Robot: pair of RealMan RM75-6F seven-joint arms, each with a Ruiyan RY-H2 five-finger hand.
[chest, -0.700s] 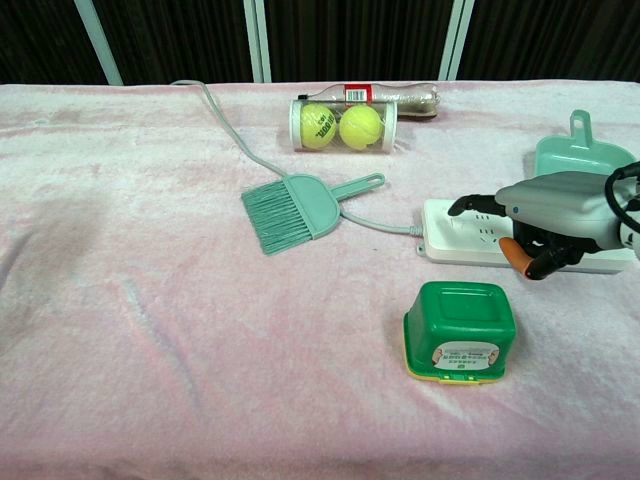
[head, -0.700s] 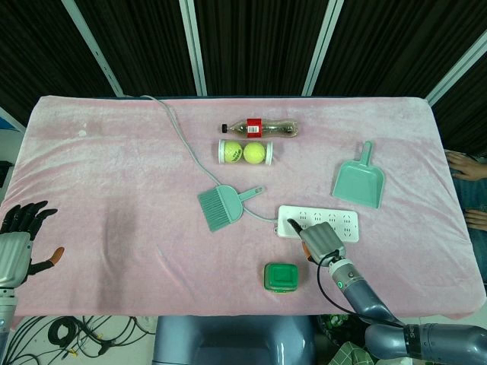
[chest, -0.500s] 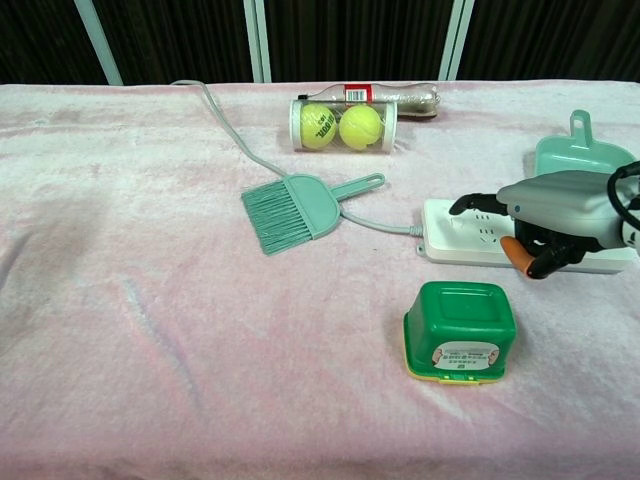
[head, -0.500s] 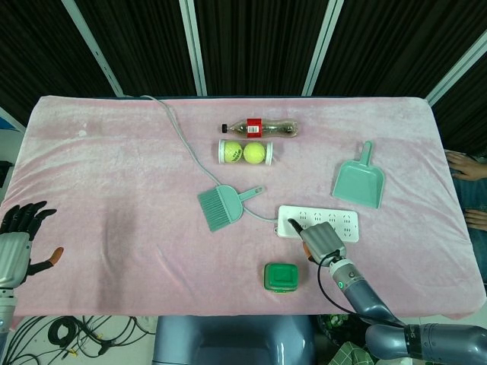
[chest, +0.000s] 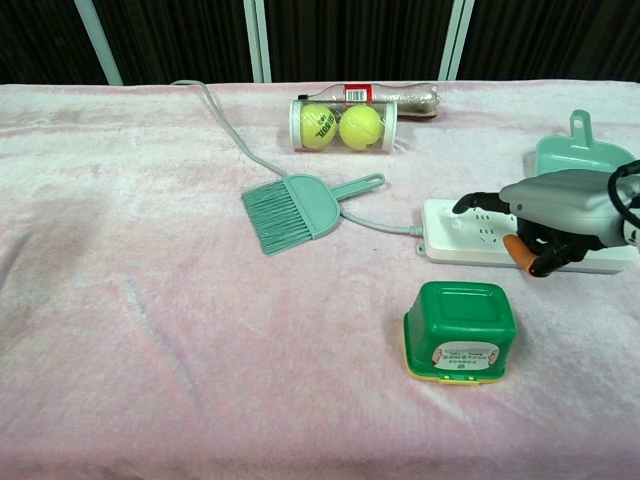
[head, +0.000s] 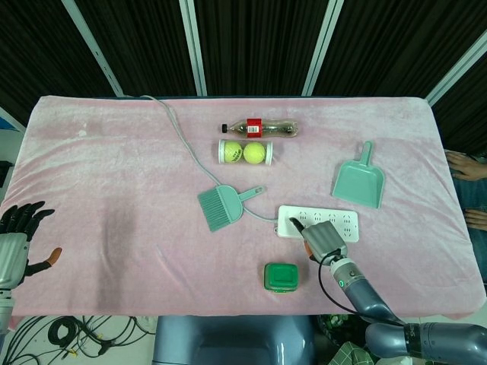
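Barely anything changed: we nudged our right hand [chest: 560, 215] slightly rightward over the white power strip [chest: 470, 238] on the pink bench [chest: 150, 300], fingers curled, fingertip touching it, nothing clearly grasped; left hand [head: 14, 247] stayed released.

Right hand [chest: 545, 215] slightly further right

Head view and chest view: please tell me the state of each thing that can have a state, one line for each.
White power strip: sockets empty, grey cable attached.
Clear tube of tennis balls: lying on its side, two balls inside.
Plastic bottle with red label: lying down, capped.
Green lidded box: closed.
Right hand: over the strip, holding nothing.
Left hand: fingers apart, empty.
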